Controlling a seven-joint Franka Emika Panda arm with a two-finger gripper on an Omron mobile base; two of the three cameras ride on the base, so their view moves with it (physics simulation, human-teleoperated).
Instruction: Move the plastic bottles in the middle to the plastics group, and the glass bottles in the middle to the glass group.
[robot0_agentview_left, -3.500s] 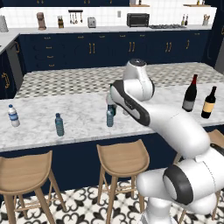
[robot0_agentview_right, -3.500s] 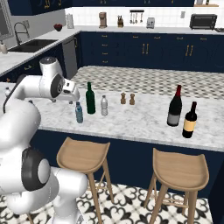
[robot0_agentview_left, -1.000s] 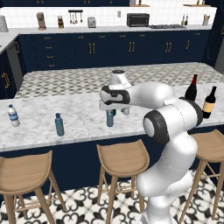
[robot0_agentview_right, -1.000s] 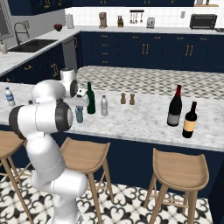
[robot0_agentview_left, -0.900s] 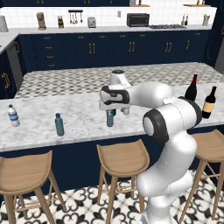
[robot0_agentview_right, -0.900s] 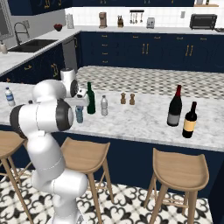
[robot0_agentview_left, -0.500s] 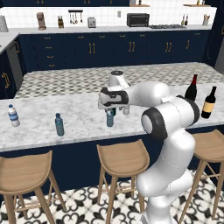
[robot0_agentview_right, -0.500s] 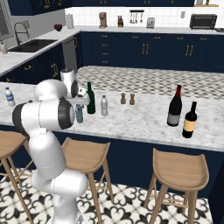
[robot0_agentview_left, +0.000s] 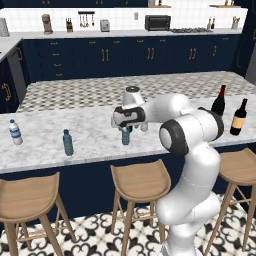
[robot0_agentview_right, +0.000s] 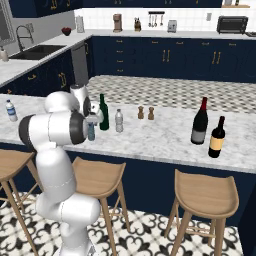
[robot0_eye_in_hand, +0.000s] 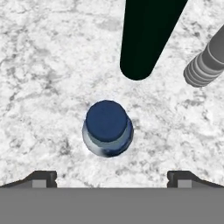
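Swinging in from 3 o'clock, our released claw (robot0_eye_in_hand: 112, 176) is now hovering over the pale blue bottle (robot0_eye_in_hand: 107, 128), lining up a top-down grasp.

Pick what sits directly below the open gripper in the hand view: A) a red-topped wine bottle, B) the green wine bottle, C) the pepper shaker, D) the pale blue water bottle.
D: the pale blue water bottle's blue cap sits centred between the gripper's spread fingertips, with the green wine bottle farther off.
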